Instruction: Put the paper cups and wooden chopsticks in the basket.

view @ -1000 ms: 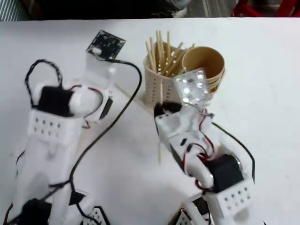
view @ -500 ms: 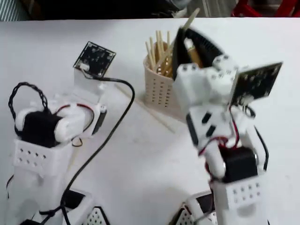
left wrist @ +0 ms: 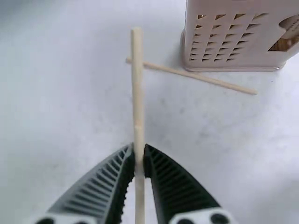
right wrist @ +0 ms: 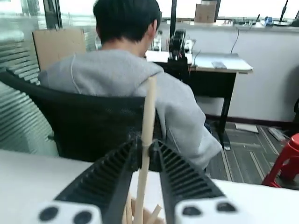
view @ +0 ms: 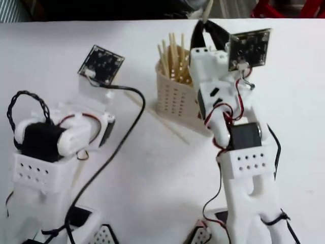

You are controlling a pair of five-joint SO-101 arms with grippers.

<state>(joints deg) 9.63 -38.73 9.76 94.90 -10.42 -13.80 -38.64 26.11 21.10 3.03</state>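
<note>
While left hand (left wrist: 139,151) and right hand (right wrist: 147,147) grip chopsticks (left wrist: 136,84), open table (view: 152,193) lies beside basket (view: 175,99).

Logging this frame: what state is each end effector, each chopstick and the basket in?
Basket: upright, with standing chopsticks inside.
Left end effector: shut.
Left-held chopstick: clamped, sticking out forward.
Right end effector: shut.
Right-held chopstick: clamped, raised over the basket.
Loose chopstick: lying flat on the table beside the basket.
</note>
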